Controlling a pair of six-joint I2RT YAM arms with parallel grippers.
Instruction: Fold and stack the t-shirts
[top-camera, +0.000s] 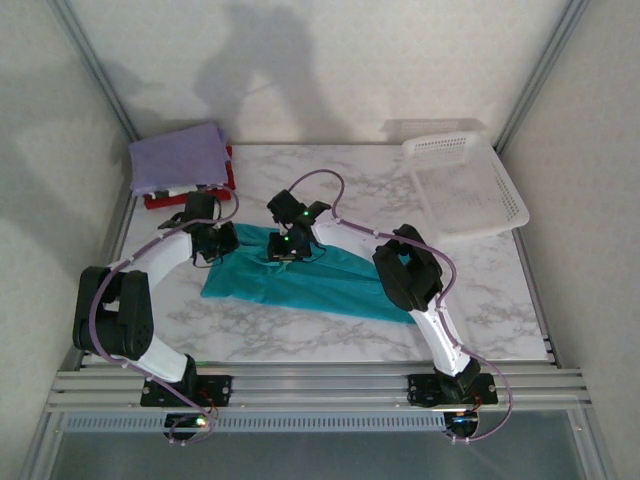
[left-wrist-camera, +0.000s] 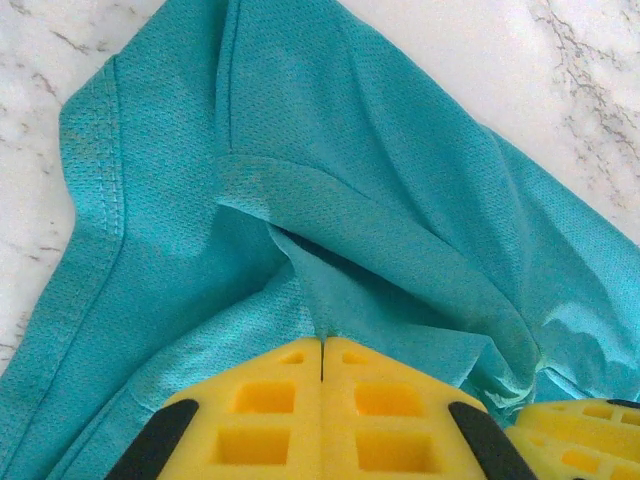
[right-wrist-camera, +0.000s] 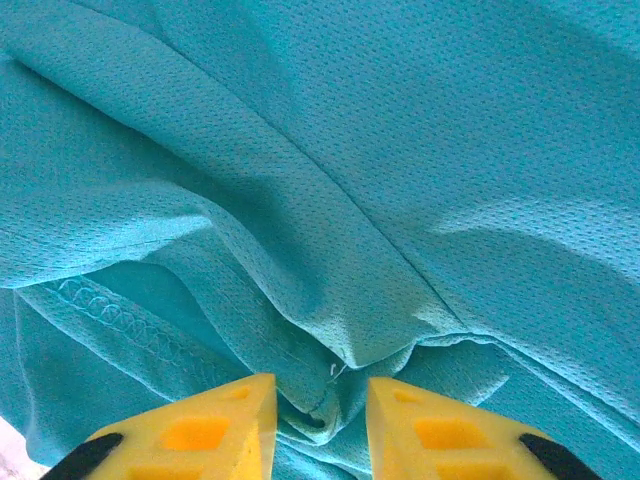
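Note:
A teal t-shirt (top-camera: 300, 280) lies spread and rumpled across the middle of the marble table. At the shirt's far-left corner my left gripper (top-camera: 225, 243) is shut, its yellow fingers (left-wrist-camera: 250, 410) pressed together on a pinch of teal cloth (left-wrist-camera: 350, 170). Just to its right, my right gripper (top-camera: 285, 248) sits on the shirt, in from its far edge. In the right wrist view the right gripper (right-wrist-camera: 320, 395) has its jaws narrowed around a bunched fold of the teal cloth (right-wrist-camera: 350, 150), with creases running into the gap. A folded lavender t-shirt (top-camera: 178, 155) lies on a red one (top-camera: 190, 197) at the far left.
A white perforated basket (top-camera: 465, 185) sits tilted at the far right corner. Metal frame posts and white walls close in the table's sides and back. The two grippers are close together; the right one's yellow fingers (left-wrist-camera: 580, 430) show beside the left's.

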